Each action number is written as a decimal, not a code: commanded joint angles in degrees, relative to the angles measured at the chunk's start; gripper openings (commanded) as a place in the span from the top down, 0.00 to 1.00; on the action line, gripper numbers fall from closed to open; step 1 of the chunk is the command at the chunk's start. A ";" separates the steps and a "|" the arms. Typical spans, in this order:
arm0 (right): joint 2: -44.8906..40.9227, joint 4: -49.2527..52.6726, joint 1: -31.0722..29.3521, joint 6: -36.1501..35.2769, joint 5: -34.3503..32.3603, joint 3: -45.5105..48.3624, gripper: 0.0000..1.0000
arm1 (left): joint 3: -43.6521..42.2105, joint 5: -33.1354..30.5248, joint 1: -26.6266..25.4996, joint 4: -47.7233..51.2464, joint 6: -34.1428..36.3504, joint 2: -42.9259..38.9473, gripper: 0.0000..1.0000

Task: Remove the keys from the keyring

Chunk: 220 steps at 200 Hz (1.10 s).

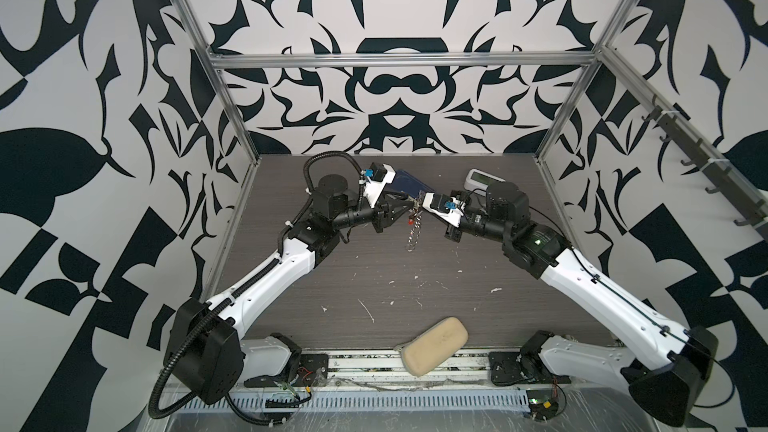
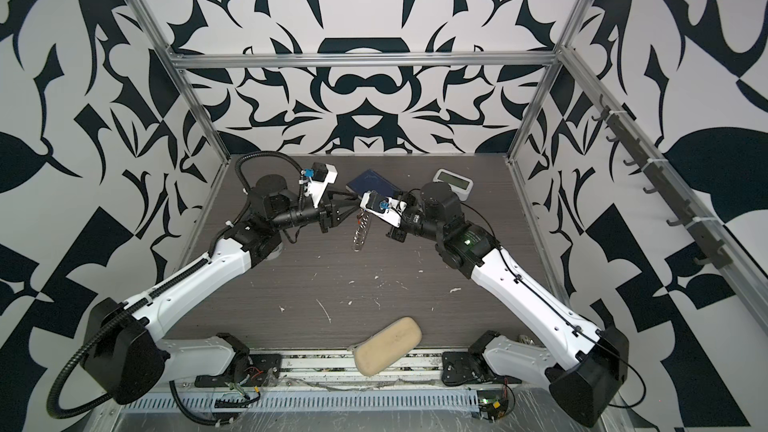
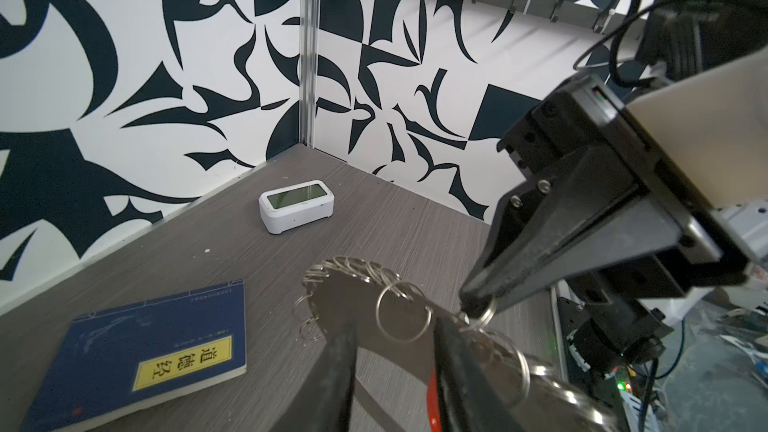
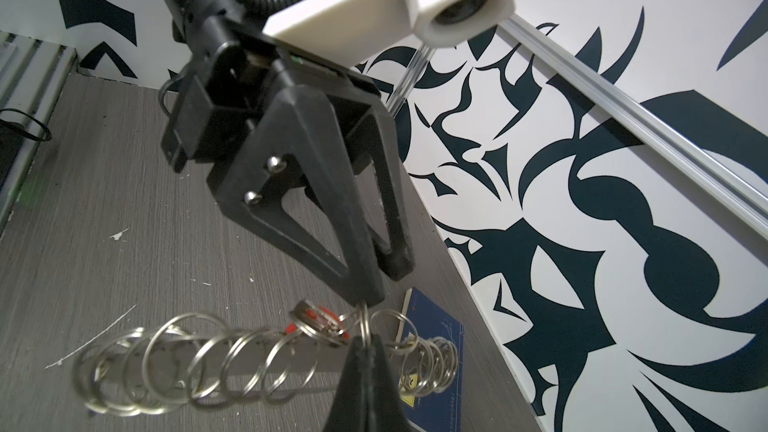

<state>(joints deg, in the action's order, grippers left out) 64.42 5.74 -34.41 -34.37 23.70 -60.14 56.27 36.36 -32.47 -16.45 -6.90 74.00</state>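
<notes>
The keyring (image 1: 412, 232) (image 2: 360, 232), a grey hoop fringed with small silver rings, hangs between my two grippers in both top views. My right gripper (image 4: 365, 340) (image 3: 472, 307) is shut on one small ring at the hoop's upper end. The keys with their red tag (image 4: 318, 320) (image 1: 409, 221) dangle right beside that pinch; only a strip of red tag (image 3: 432, 392) shows in the left wrist view. My left gripper (image 3: 395, 328) (image 4: 384, 280) is open. Its fingers straddle the hoop (image 3: 345, 297) and a loose ring without gripping either.
A blue book (image 1: 409, 182) (image 3: 141, 359) lies just behind the grippers. A white digital clock (image 1: 482, 179) (image 3: 296, 205) stands at the back right. A beige case (image 1: 434, 344) rests on the table's front edge. A rail of hooks (image 1: 685, 151) runs along the right wall.
</notes>
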 commanded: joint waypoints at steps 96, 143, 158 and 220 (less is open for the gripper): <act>-1.35 -19.94 5.20 4.73 10.52 4.53 1.00 | -0.41 6.69 1.14 -2.23 -3.13 0.77 0.44; -1.32 -19.54 5.15 6.52 11.53 4.02 1.00 | 0.42 6.68 0.44 -1.82 -2.95 2.20 0.44; -1.23 -19.56 5.20 7.20 12.17 3.65 1.00 | 0.45 6.71 0.13 -1.95 -2.94 2.53 0.43; -0.97 -21.81 5.14 10.87 13.81 3.36 1.00 | 1.19 7.93 -0.93 -5.38 -4.43 4.56 0.49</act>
<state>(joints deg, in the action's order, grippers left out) 64.29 -9.74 -29.32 -26.57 35.42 -54.78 56.25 43.18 -32.91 -19.22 -9.74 77.17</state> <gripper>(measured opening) 0.043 0.528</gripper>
